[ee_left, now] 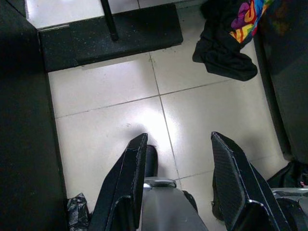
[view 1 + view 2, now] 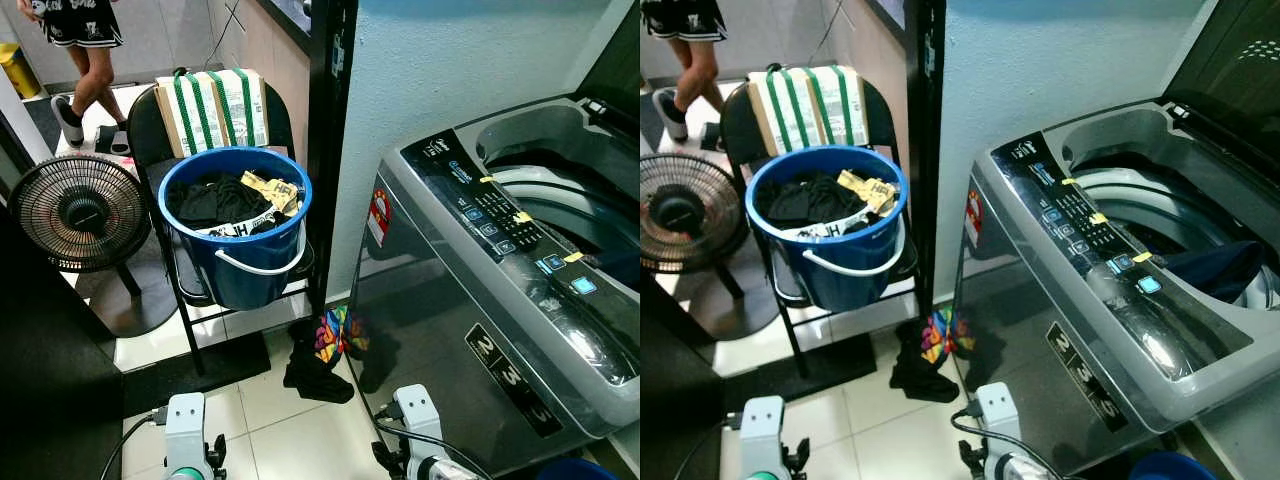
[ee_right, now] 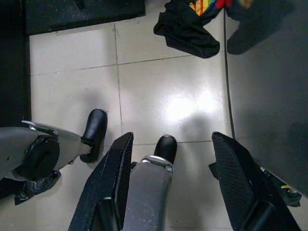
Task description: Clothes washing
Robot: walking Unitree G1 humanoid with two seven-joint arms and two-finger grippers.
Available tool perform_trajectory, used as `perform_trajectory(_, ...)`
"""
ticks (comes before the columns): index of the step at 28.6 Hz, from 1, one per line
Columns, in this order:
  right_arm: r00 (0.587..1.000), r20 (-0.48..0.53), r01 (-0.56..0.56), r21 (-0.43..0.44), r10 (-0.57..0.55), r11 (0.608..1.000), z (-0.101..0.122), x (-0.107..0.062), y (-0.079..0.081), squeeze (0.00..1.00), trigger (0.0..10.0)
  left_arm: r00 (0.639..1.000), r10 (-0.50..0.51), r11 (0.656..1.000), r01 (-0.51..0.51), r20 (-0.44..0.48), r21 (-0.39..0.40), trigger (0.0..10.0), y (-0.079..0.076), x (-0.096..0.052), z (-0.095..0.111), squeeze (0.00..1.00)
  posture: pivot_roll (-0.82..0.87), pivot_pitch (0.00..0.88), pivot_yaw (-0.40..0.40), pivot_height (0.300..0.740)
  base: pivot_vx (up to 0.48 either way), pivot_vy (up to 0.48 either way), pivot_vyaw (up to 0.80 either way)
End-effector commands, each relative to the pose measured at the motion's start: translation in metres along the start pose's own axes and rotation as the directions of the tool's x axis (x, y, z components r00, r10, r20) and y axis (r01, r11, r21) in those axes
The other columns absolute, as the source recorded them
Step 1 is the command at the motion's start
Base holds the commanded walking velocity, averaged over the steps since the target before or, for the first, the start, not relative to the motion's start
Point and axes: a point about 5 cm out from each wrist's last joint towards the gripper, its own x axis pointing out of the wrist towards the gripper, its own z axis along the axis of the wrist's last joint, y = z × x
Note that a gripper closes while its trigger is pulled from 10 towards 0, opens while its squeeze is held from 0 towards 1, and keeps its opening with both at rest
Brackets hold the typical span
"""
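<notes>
A blue bucket [image 2: 240,262] full of dark clothes [image 2: 215,200] stands on a black folding chair [image 2: 150,140]. To the right, a grey top-loading washing machine [image 2: 470,330] has its lid up, and a dark blue garment [image 2: 1220,270] lies in its drum. A black garment with a colourful print [image 2: 322,357] lies on the tiled floor between chair and machine. Both arms hang low at the bottom edge. My left gripper [image 1: 179,159] is open above bare tiles. My right gripper [image 3: 174,159] is open too, also holding nothing.
A black floor fan [image 2: 78,215] stands left of the chair. A person's legs [image 2: 90,75] are at the far back left. A black pillar [image 2: 330,140] and a pale blue wall rise behind the machine. A dark mat [image 1: 110,38] lies under the chair.
</notes>
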Motion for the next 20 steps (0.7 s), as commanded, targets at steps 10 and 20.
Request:
perform_trajectory(10, 0.997, -0.027, 0.073, 0.092, -0.071, 0.993, -0.012, -0.005, -0.01, 0.0, 10.0, 0.999, -0.04, 0.996, 0.041, -0.014, 0.077, 10.0, 0.001, 0.004, 0.008, 0.0, 0.03, 0.029, 0.106, 0.74, 0.0, 0.0, 0.0)
perform_trajectory(20, 0.988, -0.075, 0.14, 0.11, -0.132, 0.984, -0.026, -0.012, -0.02, 0.0, 10.0, 0.999, -0.03, 0.998, 0.031, -0.012, 0.063, 10.0, -0.004, 0.002, 0.003, 0.0, 0.04, 0.036, 0.074, 0.74, 0.0, 0.0, 0.0)
